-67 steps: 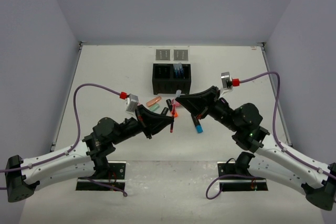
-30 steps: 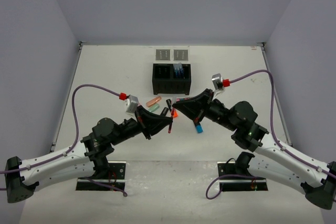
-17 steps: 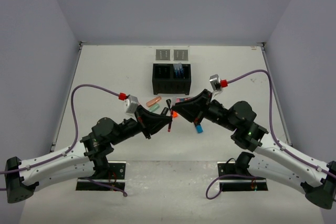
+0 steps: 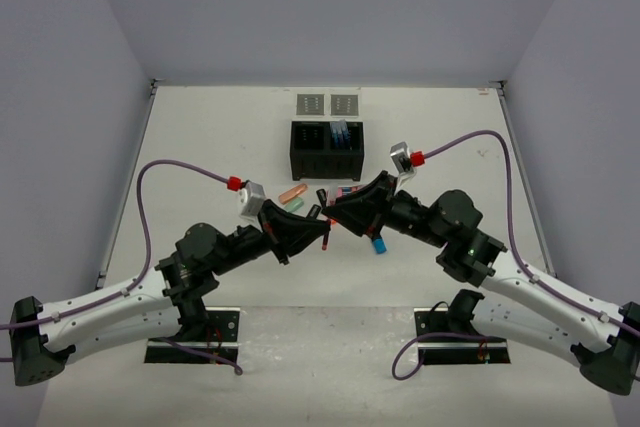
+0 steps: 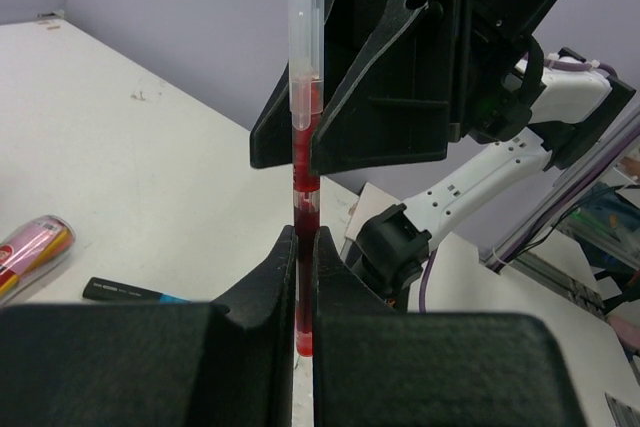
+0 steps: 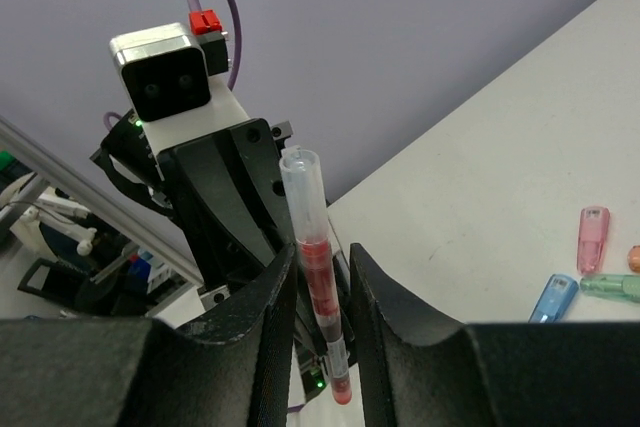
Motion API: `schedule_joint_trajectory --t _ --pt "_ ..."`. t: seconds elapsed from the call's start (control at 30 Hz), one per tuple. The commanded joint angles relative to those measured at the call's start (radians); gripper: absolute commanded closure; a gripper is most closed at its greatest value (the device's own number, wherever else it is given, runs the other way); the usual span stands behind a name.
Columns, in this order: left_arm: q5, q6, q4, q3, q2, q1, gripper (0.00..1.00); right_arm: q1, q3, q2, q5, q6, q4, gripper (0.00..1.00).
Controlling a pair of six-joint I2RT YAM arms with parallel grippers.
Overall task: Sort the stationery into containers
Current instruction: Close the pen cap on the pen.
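- Pinching the red pen (image 5: 304, 147) upright, the left gripper (image 5: 304, 247) has its jaws pressed onto the lower barrel.
- The right gripper (image 6: 322, 262) straddles the same pen higher up, jaws slightly spread, with thin gaps showing.
- The pen is held over mid-table, nearer than the black box (image 4: 327, 150).

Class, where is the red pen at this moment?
Top view, mid-table before the black box: the red pen is held by the left gripper, the right gripper straddling it.
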State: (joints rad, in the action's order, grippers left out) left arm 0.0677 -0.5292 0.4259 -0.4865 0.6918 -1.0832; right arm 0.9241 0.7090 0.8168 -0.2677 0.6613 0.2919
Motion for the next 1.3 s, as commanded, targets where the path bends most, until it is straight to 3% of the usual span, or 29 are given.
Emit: schedule_joint_trajectory --t 0.0,0.13,0.3,0.4,0.57,0.7,0.77,1.27 --pt "0.004 0.044 0.040 -0.060 -0.009 0.000 1.00 0.009 0.033 0.013 -0.047 -0.020 0.015 0.71" --pt "0.004 0.051 0.032 -0.072 -0.012 0.000 1.00 0.010 0.035 0.015 -0.047 -0.021 0.015 0.73" --pt "-0.003 0.048 0.030 -0.075 -0.013 0.000 1.00 0.011 0.046 0.010 -0.048 -0.029 0.012 0.97" --pt "-0.010 0.048 0.028 -0.075 -0.015 0.000 1.00 0.012 0.051 0.007 -0.047 -0.033 0.015 1.00" --pt "-0.008 0.049 0.014 -0.081 0.004 0.000 0.98 0.012 0.078 -0.002 -0.028 -0.063 0.000 1.00" --pt "-0.002 0.052 0.007 -0.079 0.025 0.000 0.73 0.012 0.130 -0.001 -0.025 -0.106 -0.044 1.00" --pt "0.001 0.052 0.007 -0.076 0.030 0.000 0.67 0.012 0.149 0.001 -0.028 -0.119 -0.065 1.00" --pt "0.065 0.075 0.042 -0.106 0.042 0.000 0.67 0.024 0.189 0.036 -0.083 -0.136 -0.094 1.00"
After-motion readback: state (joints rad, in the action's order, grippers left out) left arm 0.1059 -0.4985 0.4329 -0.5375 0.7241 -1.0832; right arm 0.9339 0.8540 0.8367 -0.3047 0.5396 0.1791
